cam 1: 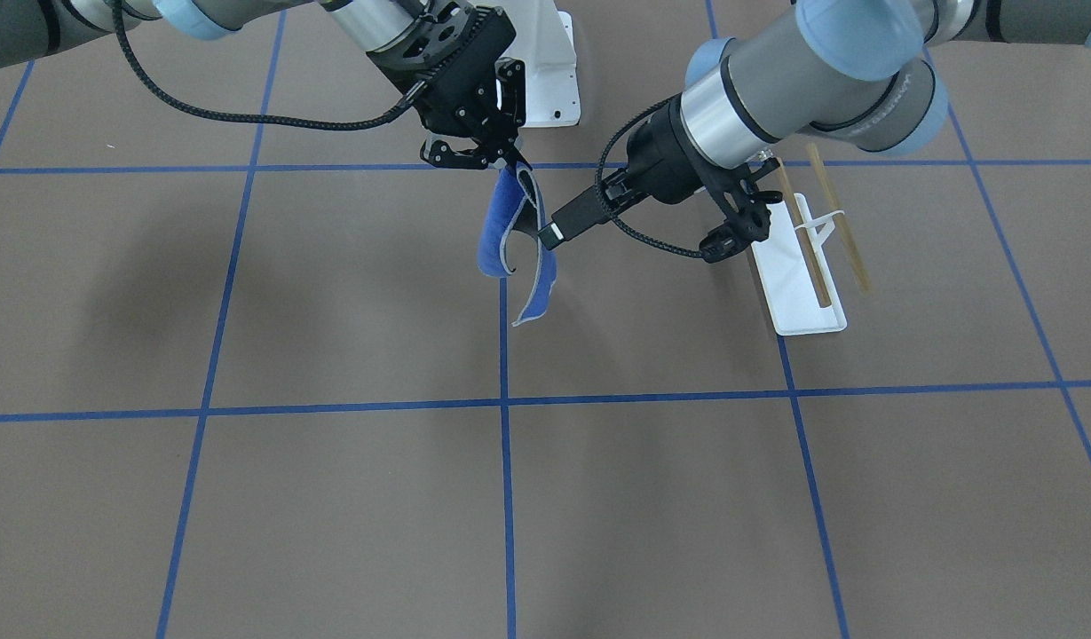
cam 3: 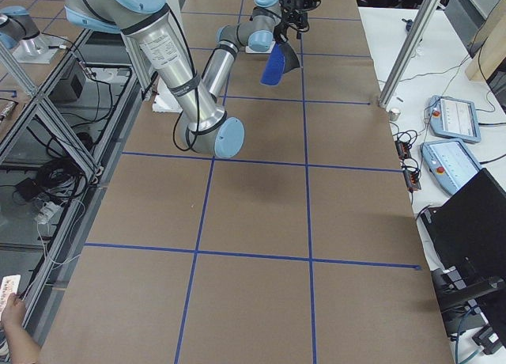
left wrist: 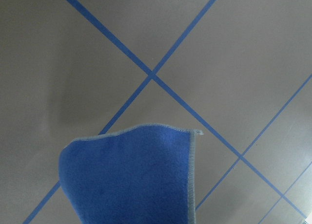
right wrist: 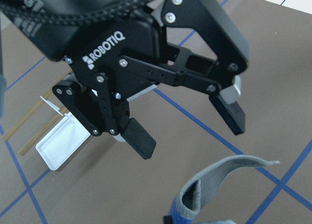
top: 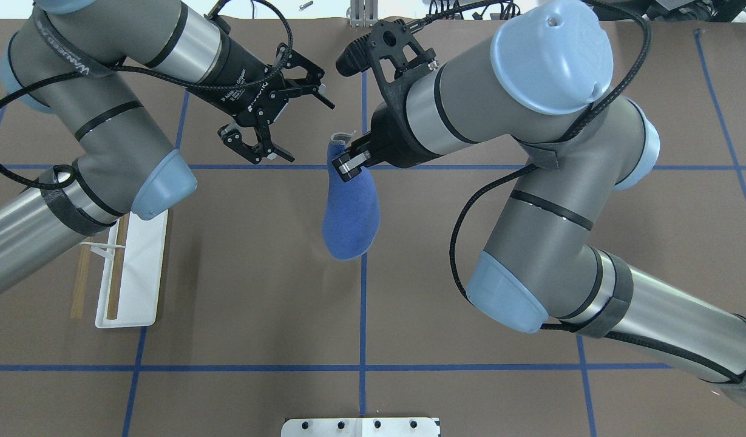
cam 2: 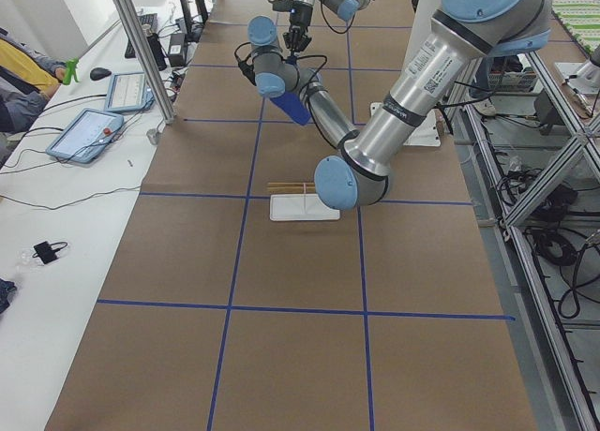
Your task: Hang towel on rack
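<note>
The towel (cam 1: 496, 235) hangs in the air, folded over, blue face out and grey inside; it also shows in the overhead view (top: 348, 212). My right gripper (cam 1: 507, 162) is shut on its top edge. In the right wrist view the towel's grey fold (right wrist: 229, 177) shows with a bit of its blue face. My left gripper (top: 309, 132) is open and empty beside the towel, clear in the right wrist view (right wrist: 187, 136). The left wrist view shows the towel's blue face (left wrist: 131, 180). The rack (top: 136, 273) stands on the table under my left arm, its two wooden bars (cam 1: 816, 253) bare.
The large white bolted pedestal (cam 1: 554, 80) stands by the robot's base, and shows at the overhead view's bottom edge (top: 360, 426). The brown table (cam 1: 332, 497) carries a blue tape grid. Operators' tablets (cam 2: 89, 131) lie on the side bench.
</note>
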